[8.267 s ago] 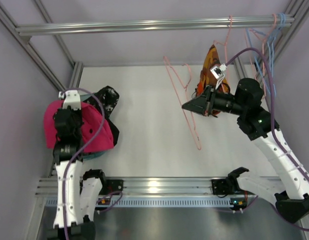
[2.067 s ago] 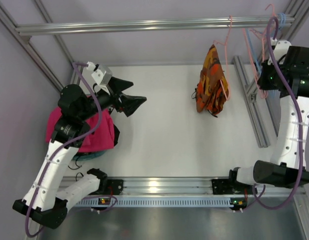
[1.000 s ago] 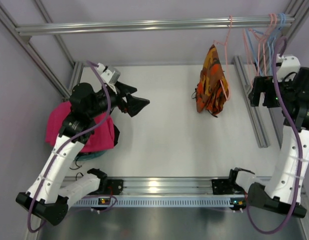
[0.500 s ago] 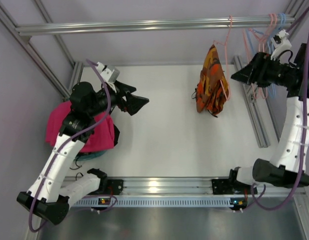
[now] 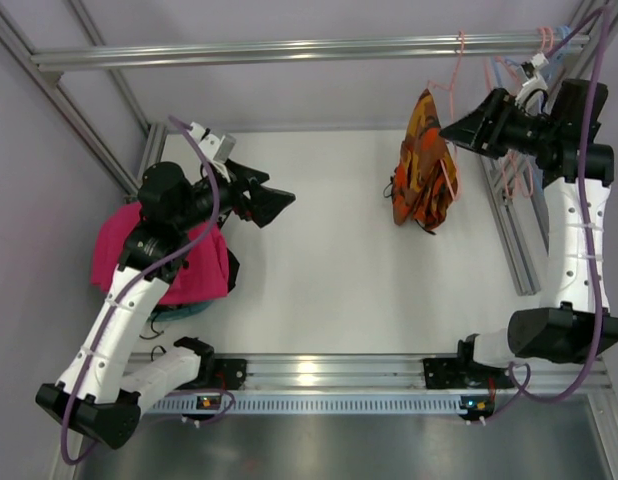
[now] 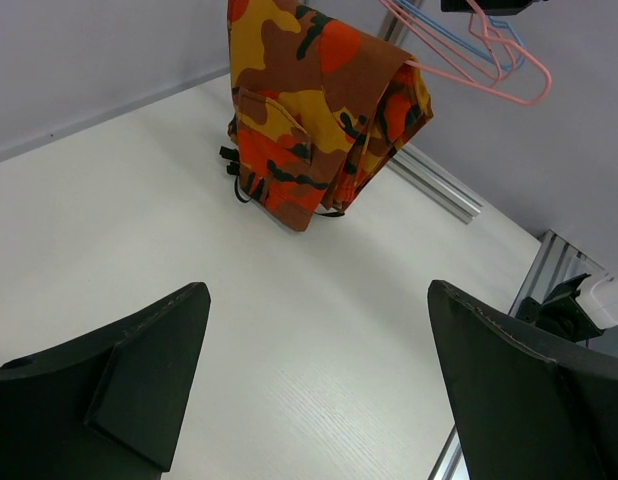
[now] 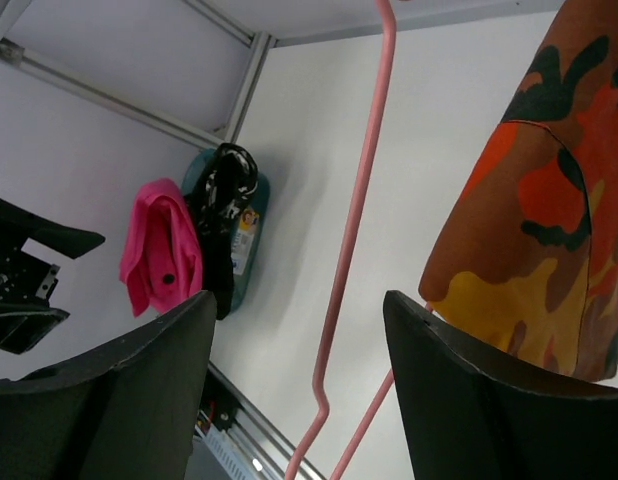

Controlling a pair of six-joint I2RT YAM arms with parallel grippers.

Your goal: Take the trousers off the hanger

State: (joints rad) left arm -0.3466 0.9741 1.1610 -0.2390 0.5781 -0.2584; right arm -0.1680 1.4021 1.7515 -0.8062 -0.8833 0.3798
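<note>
Orange-red-yellow cloth trousers with dark camouflage pattern [image 5: 421, 165]: upper right of centre in the top view. Hang folded over a thin pink wire hanger [image 5: 457, 70], hooked on the silver aluminium rail [image 5: 289, 48] across the top of the frame. Lower end close to the white table [image 5: 319, 290]; touching or not, cannot tell.

Plain magenta-pink cloth trousers [image 5: 184, 270]: mid-left of the top view. Lie bunched on the table, partly under the left arm. Sit beside a black garment with white marks [image 7: 224, 190] and on a flat teal item [image 7: 251, 235], as seen at left in the right wrist view.

Left gripper [image 5: 272, 203]: raised above the table, left of centre, pointing right towards the camouflage trousers [image 6: 314, 100], well apart from them. Fingers spread wide in the left wrist view [image 6: 316, 295], holding nothing.

Right gripper [image 5: 451, 130]: upper right of the top view, just beside the hanging trousers, pointing left. Fingers released and apart in the right wrist view [image 7: 297, 300], with the pink hanger wire [image 7: 359, 200] crossing the gap between them and the camouflage cloth [image 7: 549, 230] at right of frame. Contact with wire: cannot tell.

Bunch of spare blue and pink wire hangers [image 5: 519, 80] on the rail at far upper right, behind the right wrist.
</note>
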